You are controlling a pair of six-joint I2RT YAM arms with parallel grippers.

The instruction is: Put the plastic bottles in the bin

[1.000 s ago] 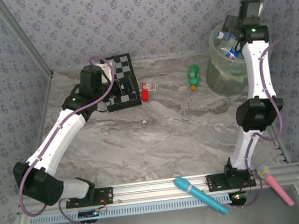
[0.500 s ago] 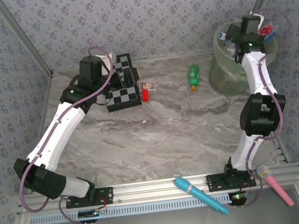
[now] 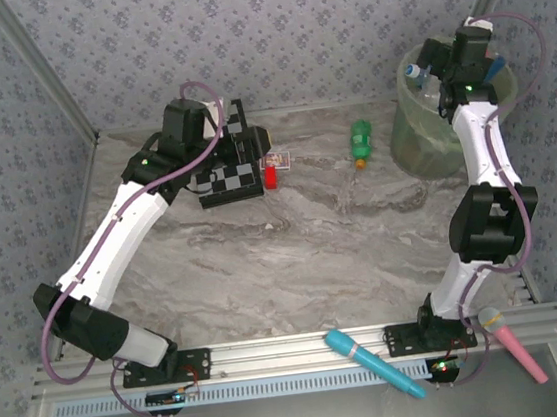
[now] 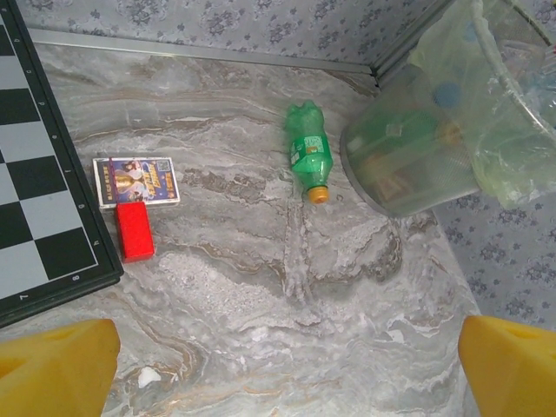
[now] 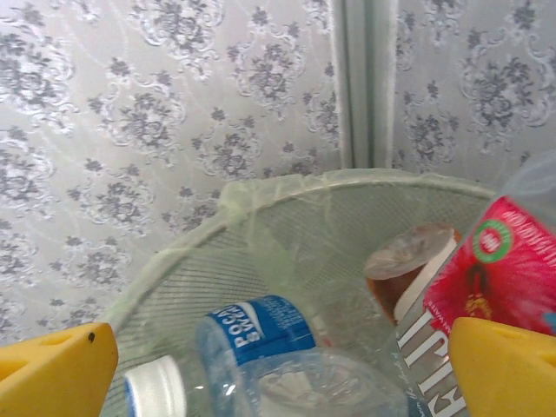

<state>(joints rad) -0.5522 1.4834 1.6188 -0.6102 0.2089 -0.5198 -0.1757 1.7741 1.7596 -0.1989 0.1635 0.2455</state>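
A green plastic bottle (image 3: 360,141) (image 4: 308,155) lies on its side on the marble table, just left of the bin (image 3: 422,147) (image 4: 417,161). The bin is a round wastebasket lined with a pale green bag. In it lie a clear bottle with a blue label (image 5: 261,330) and a brownish one (image 5: 408,261). My right gripper (image 3: 439,74) (image 5: 278,382) hangs open over the bin's mouth, holding nothing. My left gripper (image 3: 244,147) (image 4: 282,373) is open above the table by the chessboard's right edge, well left of the green bottle.
A black-and-white chessboard (image 3: 224,169) (image 4: 35,174) lies at the back left, with a small red block (image 3: 271,176) (image 4: 135,231) and a picture card (image 3: 275,160) (image 4: 136,180) beside it. A blue stick (image 3: 372,362) and a pink one (image 3: 512,343) rest on the front rail.
My left arm has barely moved and is still over the chessboard. My right wrist has stayed over the bin's far side.
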